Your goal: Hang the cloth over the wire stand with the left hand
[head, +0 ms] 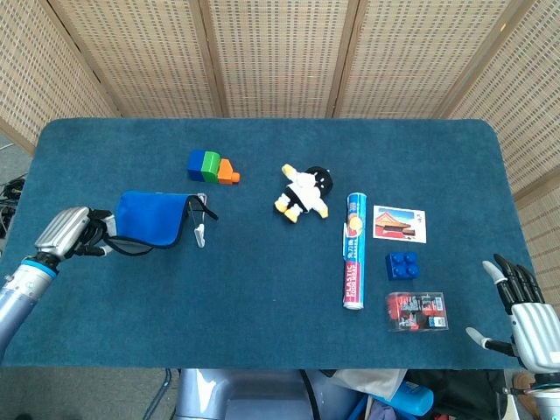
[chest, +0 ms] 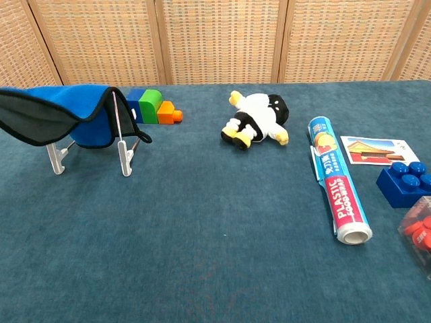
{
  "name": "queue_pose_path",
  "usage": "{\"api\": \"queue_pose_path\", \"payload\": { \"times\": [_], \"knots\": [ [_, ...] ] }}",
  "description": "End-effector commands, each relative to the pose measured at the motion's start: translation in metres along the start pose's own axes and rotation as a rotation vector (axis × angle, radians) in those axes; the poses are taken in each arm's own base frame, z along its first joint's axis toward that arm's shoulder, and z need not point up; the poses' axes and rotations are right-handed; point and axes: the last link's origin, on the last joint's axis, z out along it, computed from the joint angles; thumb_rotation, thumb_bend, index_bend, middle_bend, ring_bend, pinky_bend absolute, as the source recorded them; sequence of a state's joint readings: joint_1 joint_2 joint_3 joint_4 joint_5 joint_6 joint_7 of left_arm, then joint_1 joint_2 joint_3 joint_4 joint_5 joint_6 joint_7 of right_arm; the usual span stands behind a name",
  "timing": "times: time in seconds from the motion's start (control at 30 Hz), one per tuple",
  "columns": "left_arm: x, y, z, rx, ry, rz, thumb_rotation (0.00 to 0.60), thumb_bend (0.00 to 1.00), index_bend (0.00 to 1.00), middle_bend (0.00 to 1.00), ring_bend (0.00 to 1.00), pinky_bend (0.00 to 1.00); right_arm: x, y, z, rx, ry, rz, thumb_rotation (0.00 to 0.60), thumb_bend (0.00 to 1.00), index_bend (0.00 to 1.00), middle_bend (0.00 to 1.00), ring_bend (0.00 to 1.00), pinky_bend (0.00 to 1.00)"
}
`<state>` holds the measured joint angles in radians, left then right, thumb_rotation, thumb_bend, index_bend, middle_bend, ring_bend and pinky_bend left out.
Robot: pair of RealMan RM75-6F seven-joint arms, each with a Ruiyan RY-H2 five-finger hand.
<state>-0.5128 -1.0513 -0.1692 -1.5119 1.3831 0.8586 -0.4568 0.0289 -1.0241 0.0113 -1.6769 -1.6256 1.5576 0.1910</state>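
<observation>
One hand [head: 72,233] grips the draped cloth [head: 150,220] low

Cloth [head: 150,217] draped over wire stand [chest: 121,145], left hand [head: 72,233] at its left edge; blocks [head: 213,165] behind stand.

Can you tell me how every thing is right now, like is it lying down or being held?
cloth: draped over the stand, near edge held up by the left hand.
wire stand: upright, mostly covered.
left hand: grips the cloth's edge.
right hand: holds nothing, fingers spread.
plush toy: lying flat.
plastic wrap roll: lying on its side.
blue brick: studs up.
picture card: flat, face up.
</observation>
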Motion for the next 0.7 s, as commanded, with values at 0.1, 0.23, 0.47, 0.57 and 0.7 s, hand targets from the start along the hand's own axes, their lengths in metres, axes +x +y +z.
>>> {"api": "queue_pose_path", "payload": {
  "times": [0.1,0.23,0.47,0.57,0.7],
  "knots": [
    [-0.016,-0.007,0.004,0.006,-0.035,0.107,0.600,0.58,0.57,0.76,0.74,0.90,0.000,0.000,0.000,0.000,-0.003,-0.001,0.600,0.00,0.01,0.00,0.00,0.00],
    [-0.017,-0.009,0.002,-0.037,0.018,0.133,0.584,0.12,0.05,0.33,0.47,0.81,0.000,0.000,0.000,-0.002,-0.004,-0.003,0.600,0.00,0.01,0.00,0.00,0.00],
    [-0.016,-0.016,-0.009,-0.082,0.068,0.162,0.459,0.02,0.00,0.00,0.35,0.75,-0.001,-0.001,0.000,-0.001,-0.007,-0.005,0.600,0.00,0.01,0.00,0.00,0.00],
    [-0.014,-0.017,-0.012,-0.087,0.087,0.147,0.441,0.02,0.00,0.00,0.34,0.74,-0.001,-0.001,-0.001,0.001,-0.008,-0.005,0.600,0.00,0.01,0.00,0.00,0.00],
    [-0.012,-0.022,-0.019,-0.074,0.063,0.175,0.429,0.01,0.00,0.00,0.29,0.73,0.000,-0.002,-0.002,0.004,-0.005,-0.004,0.600,0.00,0.01,0.00,0.00,0.00]
  ]
}}
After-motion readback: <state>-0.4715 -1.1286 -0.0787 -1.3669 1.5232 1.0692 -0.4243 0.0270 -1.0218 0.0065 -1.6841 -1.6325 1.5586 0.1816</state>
